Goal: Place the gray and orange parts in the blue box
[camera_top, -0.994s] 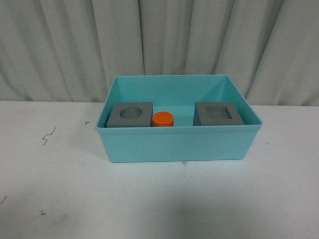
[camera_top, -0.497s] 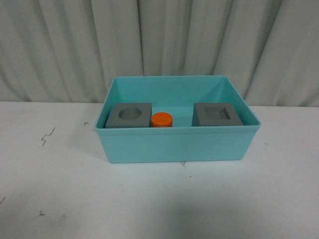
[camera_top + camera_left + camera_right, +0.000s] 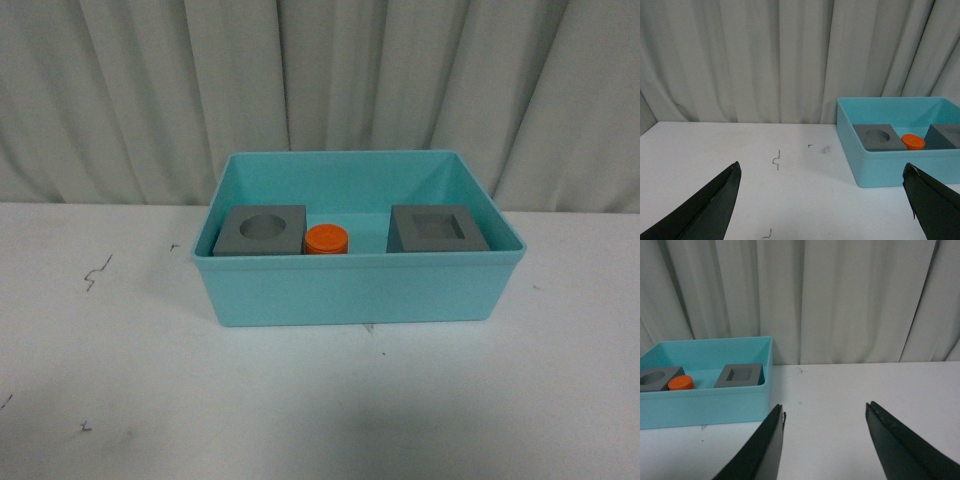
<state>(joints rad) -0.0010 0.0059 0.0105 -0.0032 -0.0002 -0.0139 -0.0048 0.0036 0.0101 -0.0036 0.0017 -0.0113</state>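
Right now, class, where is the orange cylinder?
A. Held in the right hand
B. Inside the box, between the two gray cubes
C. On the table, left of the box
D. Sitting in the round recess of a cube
B: the orange cylinder stands inside the box, beside the round-recess cube and apart from the square-recess cube; both hands are empty.

Blue box (image 3: 350, 290) holds both gray cubes (image 3: 261, 231) (orange cylinder (image 3: 326, 240) between).
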